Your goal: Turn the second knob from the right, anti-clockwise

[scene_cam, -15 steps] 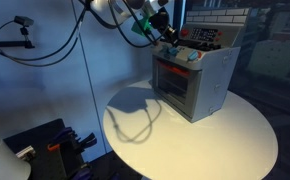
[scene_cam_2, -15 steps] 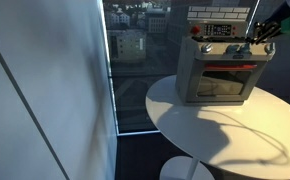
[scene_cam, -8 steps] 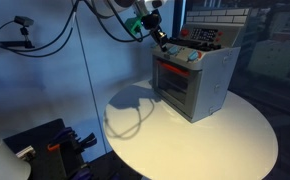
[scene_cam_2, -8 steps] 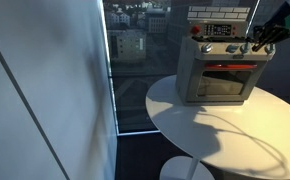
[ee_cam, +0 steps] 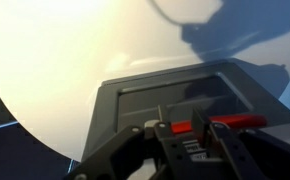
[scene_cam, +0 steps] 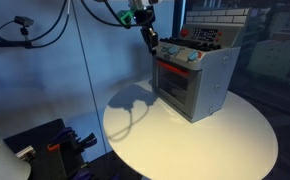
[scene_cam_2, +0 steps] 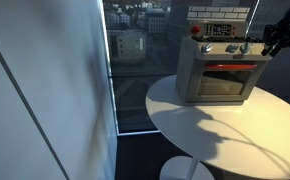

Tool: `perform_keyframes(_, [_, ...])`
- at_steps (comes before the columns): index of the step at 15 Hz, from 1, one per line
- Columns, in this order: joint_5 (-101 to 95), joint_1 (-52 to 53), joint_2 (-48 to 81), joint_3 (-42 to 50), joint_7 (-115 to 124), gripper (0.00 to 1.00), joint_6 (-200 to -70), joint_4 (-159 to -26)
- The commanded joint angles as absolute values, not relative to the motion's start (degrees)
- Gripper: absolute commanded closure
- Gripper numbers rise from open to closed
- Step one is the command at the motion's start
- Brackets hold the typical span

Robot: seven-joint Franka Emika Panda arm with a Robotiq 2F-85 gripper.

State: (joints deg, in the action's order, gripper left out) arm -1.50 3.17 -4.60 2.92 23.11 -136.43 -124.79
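A grey toy oven [scene_cam: 195, 85] stands on a round white table [scene_cam: 215, 140]; it also shows in the other exterior view [scene_cam_2: 223, 78]. A row of small knobs [scene_cam: 181, 54] runs along its top front panel, above a red door handle [ee_cam: 240, 123]. I can tell the single knobs apart. My gripper [scene_cam: 151, 42] hangs in the air just off the oven's knob end, apart from it and touching nothing. In an exterior view it sits at the right edge [scene_cam_2: 275, 38]. In the wrist view its fingers [ee_cam: 197, 138] are close together and empty, above the oven door [ee_cam: 175, 92].
The table's white top [ee_cam: 65, 60] spreads round the oven. A glass wall and window [scene_cam_2: 130, 50] stand behind. Black gear [scene_cam: 45, 145] lies on the floor beside the table.
The gripper has drawn back from the knob panel, moving sideways away from the oven's top front. The oven has not moved.
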Motion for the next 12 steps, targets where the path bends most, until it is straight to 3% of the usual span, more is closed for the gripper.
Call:
perform_keyframes(1, [1.0,1.39,-6.71,1.82,20.35,0.38,-128.24,-123.67])
perform_keyframes(6, [0.68,0.76,-9.28,1.28,20.9,0.01,-118.98,-123.61])
perform_keyframes(12, [0.75,0.4,-13.1,0.38,21.1,0.0,-109.54,-124.2])
